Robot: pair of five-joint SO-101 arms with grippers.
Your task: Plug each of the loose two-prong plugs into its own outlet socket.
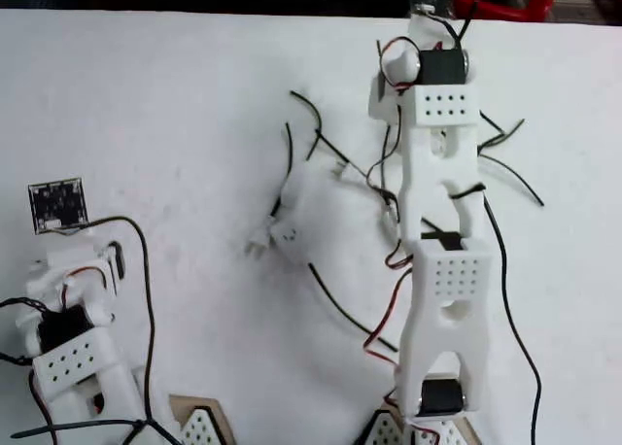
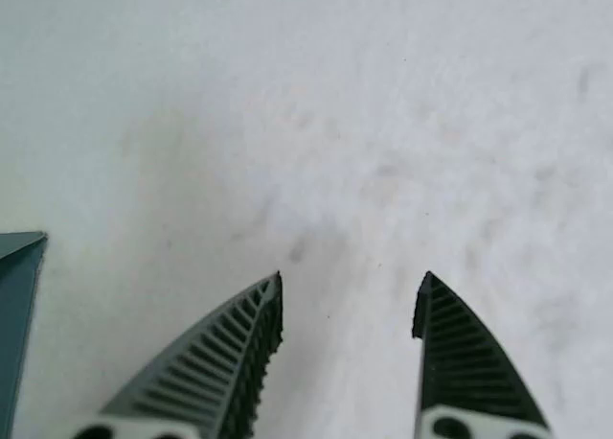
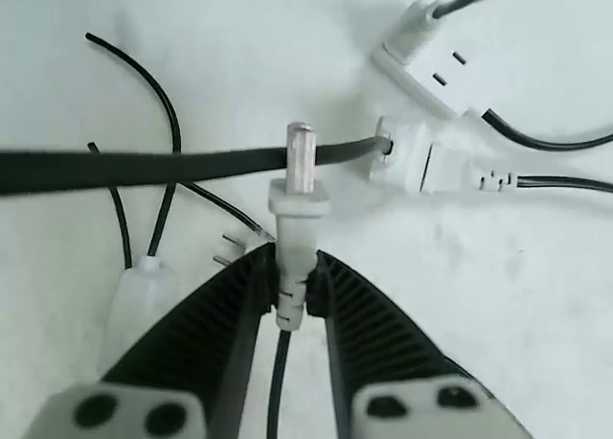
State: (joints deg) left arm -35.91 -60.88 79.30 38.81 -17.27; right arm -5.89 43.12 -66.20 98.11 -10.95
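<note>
My right gripper (image 3: 292,286) is shut on a white two-prong plug (image 3: 295,230), held just above the table with its prongs (image 3: 300,156) pointing away from the wrist. Past the prongs a black cord (image 3: 144,163) runs across to a plug and socket joined together (image 3: 426,163). Farther off lies a free white socket (image 3: 436,60) showing two slots. Another loose plug (image 3: 144,286) lies beside the gripper, and in the high view a white plug (image 1: 282,233) lies mid-table. My left gripper (image 2: 350,310) is open over bare table.
The right arm (image 1: 442,270) stretches up the right half of the table over tangled black cords (image 1: 340,304). The left arm (image 1: 73,358) is folded at the near left, next to a small dark square board (image 1: 58,204). A dark corner (image 2: 17,295) shows beside the left gripper.
</note>
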